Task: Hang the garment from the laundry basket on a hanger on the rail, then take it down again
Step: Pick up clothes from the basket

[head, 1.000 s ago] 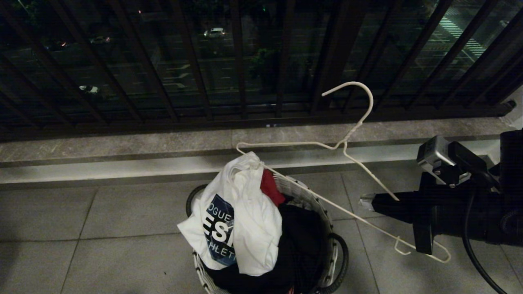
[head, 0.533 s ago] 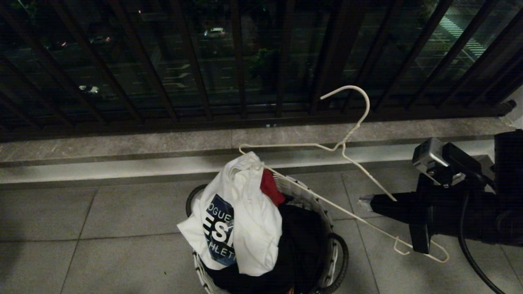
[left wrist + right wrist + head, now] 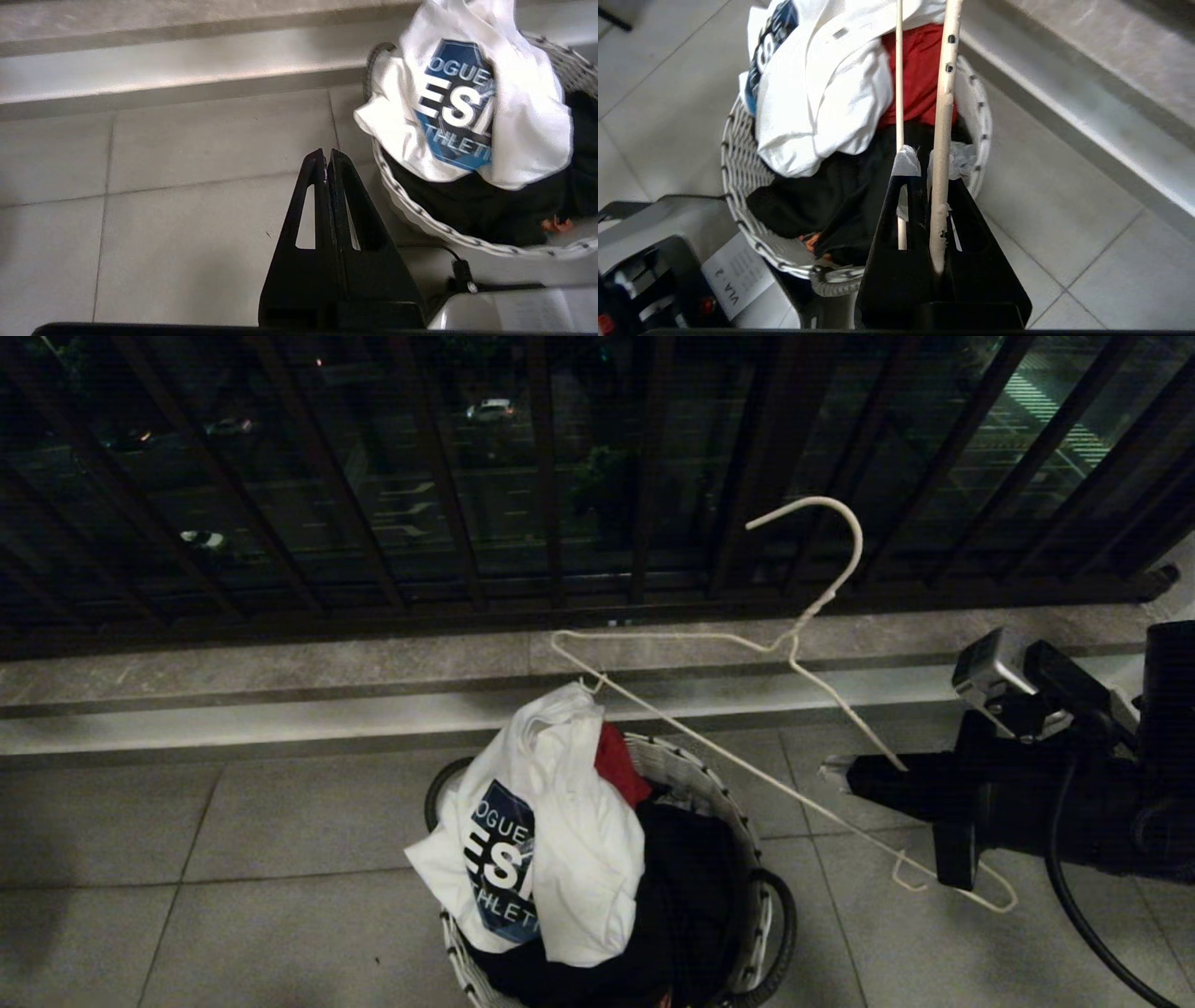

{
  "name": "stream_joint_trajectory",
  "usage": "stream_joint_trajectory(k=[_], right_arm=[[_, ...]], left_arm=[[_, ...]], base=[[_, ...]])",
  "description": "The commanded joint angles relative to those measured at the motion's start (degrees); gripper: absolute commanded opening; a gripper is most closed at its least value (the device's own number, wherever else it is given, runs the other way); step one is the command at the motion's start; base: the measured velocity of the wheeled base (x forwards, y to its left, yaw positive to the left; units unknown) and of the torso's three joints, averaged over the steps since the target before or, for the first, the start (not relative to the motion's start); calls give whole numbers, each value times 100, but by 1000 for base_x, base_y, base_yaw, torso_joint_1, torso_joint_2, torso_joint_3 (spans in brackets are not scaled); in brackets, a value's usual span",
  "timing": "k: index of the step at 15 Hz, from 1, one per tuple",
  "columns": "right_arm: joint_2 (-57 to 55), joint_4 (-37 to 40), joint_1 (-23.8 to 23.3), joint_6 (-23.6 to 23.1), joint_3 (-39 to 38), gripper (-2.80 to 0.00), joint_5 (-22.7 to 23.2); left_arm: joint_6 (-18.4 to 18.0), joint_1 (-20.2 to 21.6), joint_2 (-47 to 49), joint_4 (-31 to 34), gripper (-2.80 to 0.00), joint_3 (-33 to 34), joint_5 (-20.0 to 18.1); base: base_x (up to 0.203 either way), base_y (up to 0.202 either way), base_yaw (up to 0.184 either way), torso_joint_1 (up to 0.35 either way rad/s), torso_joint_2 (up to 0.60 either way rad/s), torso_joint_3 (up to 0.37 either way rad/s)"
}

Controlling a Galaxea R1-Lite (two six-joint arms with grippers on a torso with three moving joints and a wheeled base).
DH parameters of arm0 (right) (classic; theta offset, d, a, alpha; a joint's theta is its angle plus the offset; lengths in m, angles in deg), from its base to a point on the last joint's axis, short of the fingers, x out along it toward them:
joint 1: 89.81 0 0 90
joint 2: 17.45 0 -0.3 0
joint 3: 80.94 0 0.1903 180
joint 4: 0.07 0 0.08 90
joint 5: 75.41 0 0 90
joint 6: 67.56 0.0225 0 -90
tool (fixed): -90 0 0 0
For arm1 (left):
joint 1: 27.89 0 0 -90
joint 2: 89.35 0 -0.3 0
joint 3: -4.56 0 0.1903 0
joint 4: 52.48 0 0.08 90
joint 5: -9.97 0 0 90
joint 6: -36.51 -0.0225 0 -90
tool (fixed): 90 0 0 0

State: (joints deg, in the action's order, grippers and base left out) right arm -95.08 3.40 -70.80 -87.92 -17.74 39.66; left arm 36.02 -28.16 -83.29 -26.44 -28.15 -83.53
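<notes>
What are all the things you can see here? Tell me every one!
hanger: one, cream-white wire, held above the basket by one shoulder.
T-shirt: one, white with blue logo, draped over the basket's rim.
red garment: one, tucked behind the T-shirt.
black garment: one, filling the basket.
laundry basket: one, pale woven, on the tiled floor.
balcony railing: dark bars, behind the ledge.
right gripper: black, shut on the hanger.
left gripper: black, shut, empty, beside the basket.

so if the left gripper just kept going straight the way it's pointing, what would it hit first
Most likely the balcony railing. The shut left gripper points almost level out over the floor beside the laundry basket, which sits just off its line. Depth is hard to judge.
</notes>
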Motion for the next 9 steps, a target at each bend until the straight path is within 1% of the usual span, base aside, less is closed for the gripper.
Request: stream_joint_trajectory(k=[1,3,5,6,8,9], right_arm=[[203,-14,-46,-4,5,-280,15],[275,-14,-46,-3,16,-280,15],[300,-16,-71,6,51,-280,-10],[311,-23,-73,24,52,-280,-20],[371,-24,-73,425,181,-280,-27],[396,-23,-73,630,268,-280,-34]], left_arm=[[-3,-2,1010,-9,-280,-291,-176],[-5,-4,1904,-15,-280,-556,-578],[-21,-16,2878,-9,-280,-1017,-1016],[-36,-53,3374,-5,-280,-1286,-1174],[-89,-344,4347,0,-280,-1821,-1296],[-110,-595,4824,-2,-280,-2082,-1261]], base=[[0,0,0,0,0,0],[0,0,0,0,0,0],[0,0,0,0,0,0],[0,0,0,0,0,0],[0,0,0,0,0,0],[0,0,0,0,0,0]])
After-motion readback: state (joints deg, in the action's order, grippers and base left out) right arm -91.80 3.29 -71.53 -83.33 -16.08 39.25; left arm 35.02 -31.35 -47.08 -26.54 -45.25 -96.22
